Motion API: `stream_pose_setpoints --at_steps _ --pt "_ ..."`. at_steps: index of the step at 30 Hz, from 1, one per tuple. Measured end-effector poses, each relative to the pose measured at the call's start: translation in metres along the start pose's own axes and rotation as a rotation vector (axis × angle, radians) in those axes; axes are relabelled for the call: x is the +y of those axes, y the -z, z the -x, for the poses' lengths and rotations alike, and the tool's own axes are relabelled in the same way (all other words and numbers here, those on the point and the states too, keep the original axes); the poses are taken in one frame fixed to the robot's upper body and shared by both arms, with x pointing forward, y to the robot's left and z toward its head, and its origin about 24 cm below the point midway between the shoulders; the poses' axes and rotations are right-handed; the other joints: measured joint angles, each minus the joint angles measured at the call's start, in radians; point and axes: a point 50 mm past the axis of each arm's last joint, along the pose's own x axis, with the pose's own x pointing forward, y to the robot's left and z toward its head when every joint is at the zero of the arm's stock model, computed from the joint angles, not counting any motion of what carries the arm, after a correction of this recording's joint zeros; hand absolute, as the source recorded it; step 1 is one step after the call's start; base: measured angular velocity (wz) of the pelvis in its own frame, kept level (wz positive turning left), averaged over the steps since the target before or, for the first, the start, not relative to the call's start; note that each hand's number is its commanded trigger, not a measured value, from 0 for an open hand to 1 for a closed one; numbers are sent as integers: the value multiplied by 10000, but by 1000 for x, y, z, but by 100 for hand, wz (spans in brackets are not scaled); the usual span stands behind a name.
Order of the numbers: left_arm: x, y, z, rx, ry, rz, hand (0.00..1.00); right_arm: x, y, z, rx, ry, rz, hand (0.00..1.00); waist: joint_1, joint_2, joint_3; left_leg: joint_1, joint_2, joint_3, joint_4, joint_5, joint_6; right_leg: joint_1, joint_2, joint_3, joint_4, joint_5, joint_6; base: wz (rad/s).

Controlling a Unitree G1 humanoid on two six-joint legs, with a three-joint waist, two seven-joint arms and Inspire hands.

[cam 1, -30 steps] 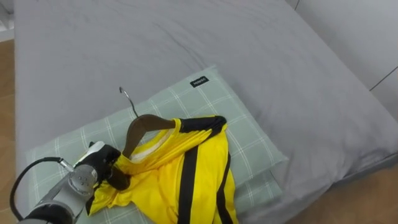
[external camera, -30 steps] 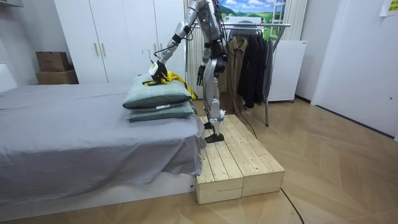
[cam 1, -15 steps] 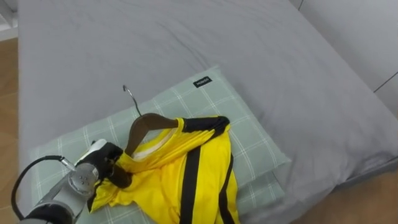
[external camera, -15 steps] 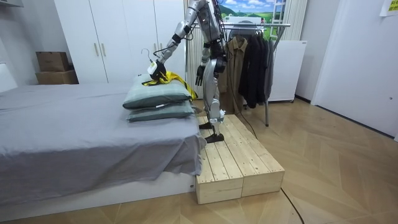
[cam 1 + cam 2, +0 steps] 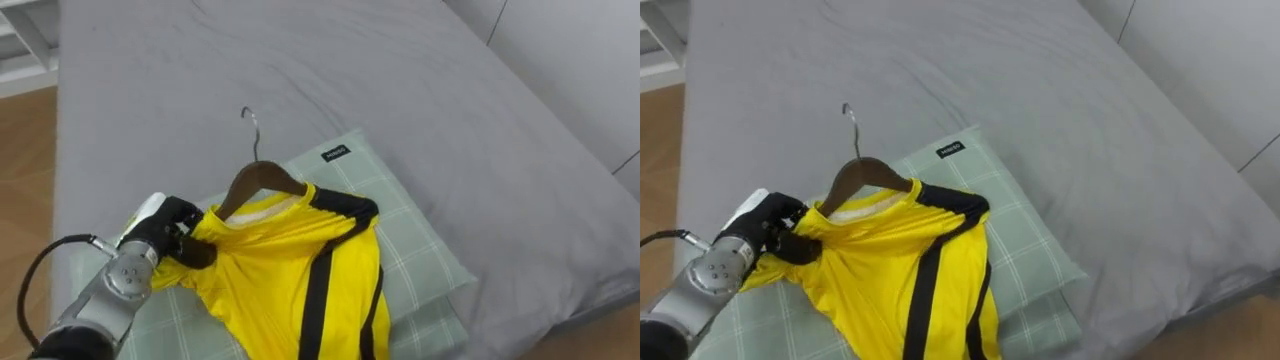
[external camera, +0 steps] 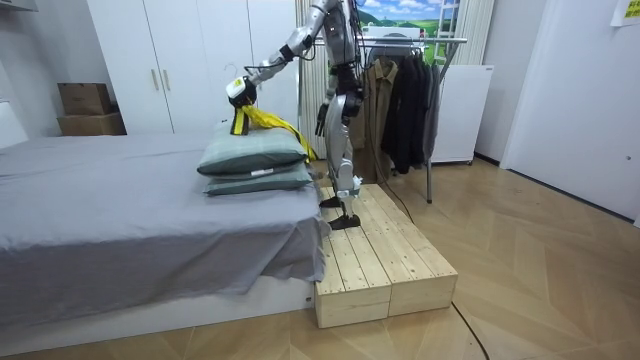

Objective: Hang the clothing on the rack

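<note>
left hand clamped on the shoulder of the yellow shirt on its wooden hanger, over the green pillow.

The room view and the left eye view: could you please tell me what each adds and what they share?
Room view: the robot stands on a wooden platform beside the bed, right hand at its side, a clothes rack behind it. Left eye view: the hanger, its metal hook and the shirt's black stripes. Both: the left hand shut on the hanger's end, the yellow shirt, the green pillows, the bed.
</note>
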Motion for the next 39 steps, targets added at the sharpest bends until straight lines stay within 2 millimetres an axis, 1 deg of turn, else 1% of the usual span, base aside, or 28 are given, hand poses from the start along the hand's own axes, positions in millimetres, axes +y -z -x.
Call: stream_pose_setpoints --at_steps 1,2,4,5,7,8,13,18,20,22,24,28,32,37,39 --pt "-3 1 3 -152 18 8 100 -4 7 1 167 112 -77 0 114 34 -87 207 2 13 -138 3 -6 221 21 -13 -206 -2 -2 0" --pt "-4 1 5 -230 22 13 100 -6 9 2 232 181 -106 0 156 50 -99 310 3 20 -181 5 -9 349 24 -30 -274 0 -3 0" --pt "-11 7 13 -450 94 42 100 -14 21 5 500 378 -154 0 195 131 -179 682 -3 -14 -333 14 -24 720 21 -109 -380 0 -3 6" --pt "-13 8 15 -497 111 49 100 -15 23 6 556 401 -182 0 203 137 -188 742 -4 -35 -347 14 -25 778 21 -121 -384 -5 0 6" --pt "-16 10 21 -694 140 90 100 -16 27 7 626 409 -336 0 333 125 -191 952 -6 -43 -422 22 -39 977 25 -137 -413 -40 7 0" --pt "-17 9 22 -762 159 99 100 -16 27 7 646 391 -332 0 341 121 -188 1009 -6 -45 -440 24 -42 1030 26 -143 -420 -44 7 0" --pt "-18 -9 34 -1938 19 204 100 -18 34 8 849 537 -698 0 428 92 -192 1280 -17 -250 -469 13 -58 1468 12 -351 -599 -54 9 12" --pt "-21 -11 45 -2348 1 262 100 -18 36 9 883 538 -739 0 471 48 -221 1534 -15 -380 -529 -41 -119 1860 67 -383 -883 -57 15 4" --pt "-21 -12 47 -2439 -12 232 100 -18 39 10 954 547 -751 0 515 35 -234 1562 -9 -444 -528 -54 -136 1910 76 -429 -890 -57 14 7" --pt "-21 -14 50 -2599 -52 187 100 -18 47 12 1147 561 -810 0 687 36 -234 1733 15 -439 -578 -82 -165 2049 103 -436 -900 -52 4 0" --pt "-21 -14 53 -2676 -81 79 100 -18 52 13 1257 575 -891 0 716 42 -238 1919 18 -448 -653 -99 -186 2228 112 -451 -929 -90 -1 0" --pt "-23 -8 56 -2549 -93 39 100 -18 52 13 1235 572 -1075 0 714 47 -241 2242 31 -451 -705 -164 -211 2586 136 -457 -1071 -128 5 0" --pt "-24 -7 56 -2511 -78 -53 100 -18 52 13 1234 407 -1154 0 719 49 -240 2361 33 -449 -731 -194 -210 2689 140 -456 -1072 -150 13 0" --pt "-23 -10 57 -2626 -118 -64 100 -19 56 15 1275 386 -1464 0 719 50 -238 2575 32 -450 -821 -235 -216 2864 148 -461 -1079 -199 26 0" --pt "-21 -11 60 -2767 -237 6 100 -20 57 15 1294 362 -1476 0 689 49 -238 2583 30 -450 -820 -237 -214 2879 147 -459 -1079 -219 26 0"
